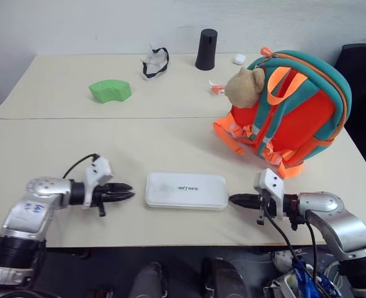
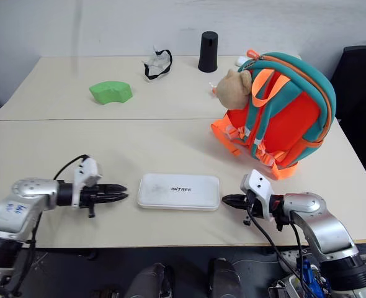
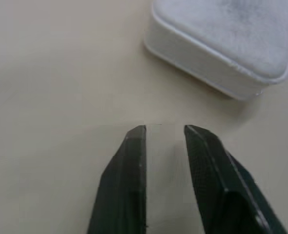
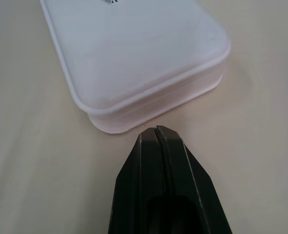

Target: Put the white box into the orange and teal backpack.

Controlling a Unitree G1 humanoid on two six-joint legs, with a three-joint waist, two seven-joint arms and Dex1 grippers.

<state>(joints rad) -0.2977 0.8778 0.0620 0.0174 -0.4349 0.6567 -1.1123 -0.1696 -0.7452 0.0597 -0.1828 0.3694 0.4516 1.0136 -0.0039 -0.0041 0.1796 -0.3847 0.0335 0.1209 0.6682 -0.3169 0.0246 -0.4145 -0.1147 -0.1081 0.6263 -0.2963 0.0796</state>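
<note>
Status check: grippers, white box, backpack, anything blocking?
Left gripper open, off the white box, empty. Right gripper shut at the box's other end. Box flat on table. Orange and teal backpack upright beyond it, path unobstructed.

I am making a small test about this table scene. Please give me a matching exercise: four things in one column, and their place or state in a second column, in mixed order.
Things:
1. white box
2. orange and teal backpack
3. left gripper
4. right gripper

Place or state:
A. fingers shut, tip close to one short end of the box
B. lies flat on the table between the two grippers
C. stands upright on the table, plush bear on it
D. fingers a little apart, holding nothing

Pairs: 1-B, 2-C, 3-D, 4-A
</note>
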